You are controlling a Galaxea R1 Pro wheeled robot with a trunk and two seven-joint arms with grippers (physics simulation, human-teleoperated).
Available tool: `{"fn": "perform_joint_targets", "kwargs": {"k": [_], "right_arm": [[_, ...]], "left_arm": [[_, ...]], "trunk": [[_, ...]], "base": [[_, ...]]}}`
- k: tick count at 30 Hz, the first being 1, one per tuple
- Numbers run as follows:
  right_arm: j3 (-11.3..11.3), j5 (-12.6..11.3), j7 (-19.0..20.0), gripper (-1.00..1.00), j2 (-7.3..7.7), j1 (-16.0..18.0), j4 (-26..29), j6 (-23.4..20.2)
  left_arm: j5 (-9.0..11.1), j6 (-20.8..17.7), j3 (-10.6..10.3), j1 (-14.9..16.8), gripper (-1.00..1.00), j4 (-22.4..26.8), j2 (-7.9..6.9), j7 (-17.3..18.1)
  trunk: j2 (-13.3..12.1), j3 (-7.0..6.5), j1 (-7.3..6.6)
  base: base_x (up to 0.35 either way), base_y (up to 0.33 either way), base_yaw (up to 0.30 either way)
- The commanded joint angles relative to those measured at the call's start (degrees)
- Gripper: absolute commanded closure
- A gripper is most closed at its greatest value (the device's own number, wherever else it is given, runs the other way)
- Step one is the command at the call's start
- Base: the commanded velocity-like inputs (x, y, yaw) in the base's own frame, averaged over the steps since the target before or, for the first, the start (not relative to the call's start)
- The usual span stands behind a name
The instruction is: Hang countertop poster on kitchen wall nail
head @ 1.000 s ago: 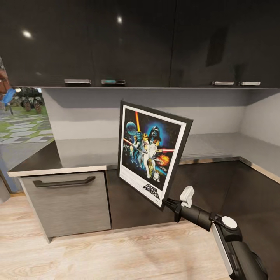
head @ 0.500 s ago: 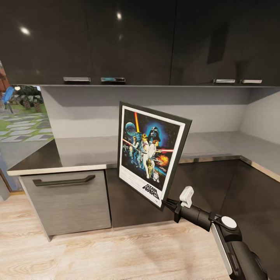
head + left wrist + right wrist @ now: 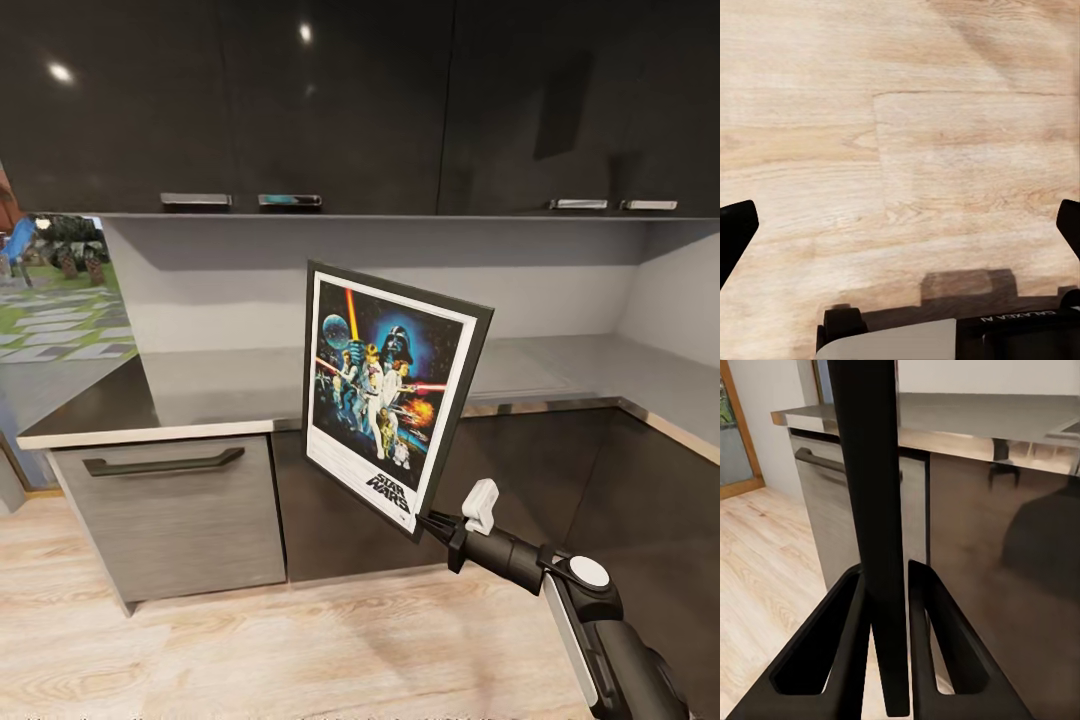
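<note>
A grey drawer front with a dark bar handle sits below the kitchen countertop, which runs under a row of glossy black wall cabinets. In front of the counter, the poster hangs in mid-air, tilted, its lower right corner pinched by the right gripper; the right wrist view shows both fingers clamped on the frame's thin black edge. The left gripper points at pale wood floor, its fingers spread wide, holding nothing.
</note>
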State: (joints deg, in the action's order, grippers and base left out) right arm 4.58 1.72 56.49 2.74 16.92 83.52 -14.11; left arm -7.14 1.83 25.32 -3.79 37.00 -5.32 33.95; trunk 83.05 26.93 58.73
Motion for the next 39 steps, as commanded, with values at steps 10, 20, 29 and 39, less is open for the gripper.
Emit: {"fn": "perform_joint_targets", "kwargs": {"k": [10, 20, 29, 39], "right_arm": [[0.04, 0.04, 0.38, 1.00, -0.02, 0.04, 0.07, -0.64], [0.08, 0.04, 0.37, 1.00, -0.02, 0.04, 0.07, -0.66], [0.13, 0.00, 0.37, 1.00, -0.01, 0.04, 0.11, -0.74], [0.44, 0.01, 0.32, 1.00, 0.09, 0.04, 0.25, -0.68]], "left_arm": [[-0.60, 0.11, 0.26, 0.01, -1.00, 0.09, 0.04, 0.24], [-0.60, 0.10, 0.25, 0.01, -1.00, 0.09, 0.04, 0.24], [-0.64, 0.07, 0.22, 0.01, -1.00, 0.11, 0.01, -0.01], [-0.48, -13.44, 0.17, -0.07, -1.00, 15.99, -0.04, 0.63]], "trunk": [[-2.37, -0.13, -1.32], [-6.38, -1.00, -3.51], [-9.99, -2.23, -5.49], [-14.00, -4.02, -7.69]], "base": [[0.000, 0.000, 0.000], [0.000, 0.000, 0.000], [0.000, 0.000, 0.000], [0.000, 0.000, 0.000]]}}
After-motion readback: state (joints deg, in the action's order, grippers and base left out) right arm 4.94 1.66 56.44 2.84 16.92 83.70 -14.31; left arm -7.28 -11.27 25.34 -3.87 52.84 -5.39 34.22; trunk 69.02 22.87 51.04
